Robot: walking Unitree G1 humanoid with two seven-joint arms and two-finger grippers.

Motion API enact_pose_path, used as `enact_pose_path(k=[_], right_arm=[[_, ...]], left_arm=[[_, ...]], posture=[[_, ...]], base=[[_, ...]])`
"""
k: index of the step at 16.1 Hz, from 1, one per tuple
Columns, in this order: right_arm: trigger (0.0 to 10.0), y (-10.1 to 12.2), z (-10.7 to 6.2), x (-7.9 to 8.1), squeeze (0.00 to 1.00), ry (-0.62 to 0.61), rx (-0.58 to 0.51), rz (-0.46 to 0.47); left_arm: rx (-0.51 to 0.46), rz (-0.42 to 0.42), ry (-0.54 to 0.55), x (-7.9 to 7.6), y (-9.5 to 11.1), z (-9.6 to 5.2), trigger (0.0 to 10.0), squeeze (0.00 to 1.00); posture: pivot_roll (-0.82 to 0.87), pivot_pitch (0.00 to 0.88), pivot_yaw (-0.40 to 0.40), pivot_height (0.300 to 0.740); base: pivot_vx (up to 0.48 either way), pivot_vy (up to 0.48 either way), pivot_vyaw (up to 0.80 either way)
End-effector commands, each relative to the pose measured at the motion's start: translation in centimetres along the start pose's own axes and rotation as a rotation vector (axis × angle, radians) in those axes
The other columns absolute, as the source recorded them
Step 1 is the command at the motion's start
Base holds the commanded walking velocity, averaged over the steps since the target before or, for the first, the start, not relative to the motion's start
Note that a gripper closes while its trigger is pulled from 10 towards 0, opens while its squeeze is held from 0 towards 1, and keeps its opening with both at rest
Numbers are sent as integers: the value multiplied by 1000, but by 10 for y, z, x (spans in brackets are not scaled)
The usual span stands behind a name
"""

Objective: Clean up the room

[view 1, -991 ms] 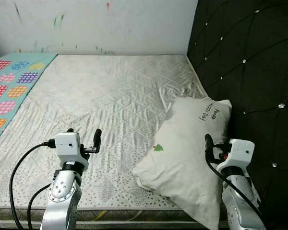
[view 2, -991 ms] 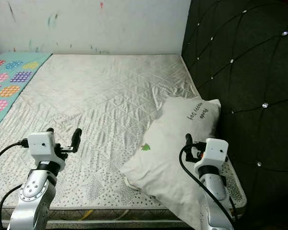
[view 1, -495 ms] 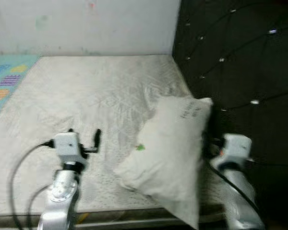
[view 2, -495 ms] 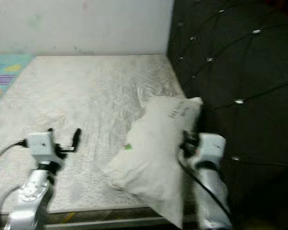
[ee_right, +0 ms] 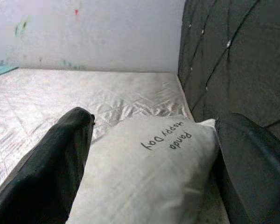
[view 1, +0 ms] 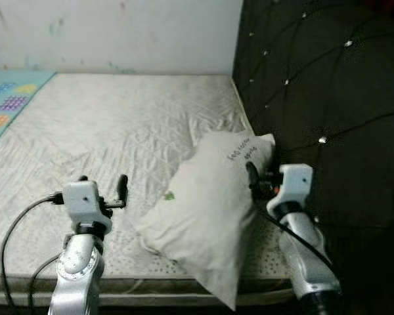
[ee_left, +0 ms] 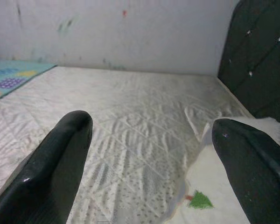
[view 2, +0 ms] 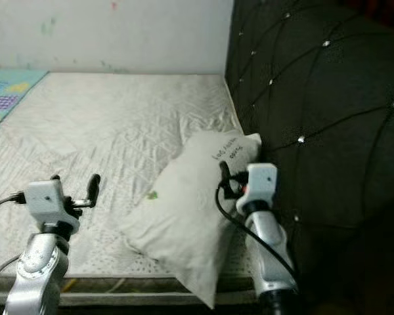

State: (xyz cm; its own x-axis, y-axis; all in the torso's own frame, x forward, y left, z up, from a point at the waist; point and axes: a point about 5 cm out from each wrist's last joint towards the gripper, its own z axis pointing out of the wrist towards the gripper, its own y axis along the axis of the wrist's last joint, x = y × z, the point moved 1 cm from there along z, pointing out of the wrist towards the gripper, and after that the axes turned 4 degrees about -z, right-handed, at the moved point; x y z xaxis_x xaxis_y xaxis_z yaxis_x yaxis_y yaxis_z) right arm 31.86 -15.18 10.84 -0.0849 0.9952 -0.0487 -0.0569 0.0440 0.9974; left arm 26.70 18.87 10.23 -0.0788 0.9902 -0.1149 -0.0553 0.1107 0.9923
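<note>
The pillow [view 1: 207, 210] lies on the mattress [view 1: 118, 125] at the corner nearest the robot, beside the black tufted headboard [view 1: 328, 98]. It rests askew: its printed end points toward the headboard, and its lower corner overhangs the front edge of the mattress. This position suggests it is the item to be straightened.

The right claw [ee_right: 149, 163] is raised over the headboard side of the pillow. Its two fingers are spread wide, one on each side of the pillow's printed end, and they hold nothing. This stance appears to prepare a pinch on that end. Whether the fingers touch the fabric cannot be determined.

The left claw [ee_left: 151, 163] is raised above the mattress, just beside the pillow's other long edge. Its fingers are also spread wide and empty. It is placed to support or steer the pillow if required.

A patterned blanket [view 1: 6, 105] lies at the far left edge of the bed, well apart from the pillow.
</note>
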Motion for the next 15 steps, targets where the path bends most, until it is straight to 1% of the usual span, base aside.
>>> enact_pose_path(k=[1,4,5,7,9,10,13,15], right_arm=[[10000,1,4,5,0,25,12,-5],[10000,7,9,15,0,71,-10,-5],[10000,6,9,16,0,73,-8,-14],[10000,4,7,19,0,80,-4,2],[10000,4,6,18,0,76,-3,0],[10000,5,6,18,0,79,-10,-24],[10000,6,6,16,0,71,-15,-20],[10000,6,6,15,0,64,-11,-13]], left_arm=[[-20,18,33,6,5,-4,10000,0],[-17,17,68,11,5,-13,10000,0],[-16,16,70,11,4,-15,10000,0],[-16,14,70,9,6,-16,10000,0],[-11,12,62,7,6,-16,10000,0],[-6,12,57,7,5,-16,10000,0],[-3,7,48,3,4,-13,10000,0],[-3,1,43,1,4,-14,10000,0]], posture=[[40,34,-60,740],[62,34,-75,740],[65,34,-76,740],[68,38,-72,740],[60,42,-67,740],[56,43,-66,740],[43,46,-68,740],[38,56,-70,740]], base=[[0,0,0],[0,0,0],[0,0,0],[0,0,0],[0,0,0],[0,0,0],[0,0,667],[0,0,0]])
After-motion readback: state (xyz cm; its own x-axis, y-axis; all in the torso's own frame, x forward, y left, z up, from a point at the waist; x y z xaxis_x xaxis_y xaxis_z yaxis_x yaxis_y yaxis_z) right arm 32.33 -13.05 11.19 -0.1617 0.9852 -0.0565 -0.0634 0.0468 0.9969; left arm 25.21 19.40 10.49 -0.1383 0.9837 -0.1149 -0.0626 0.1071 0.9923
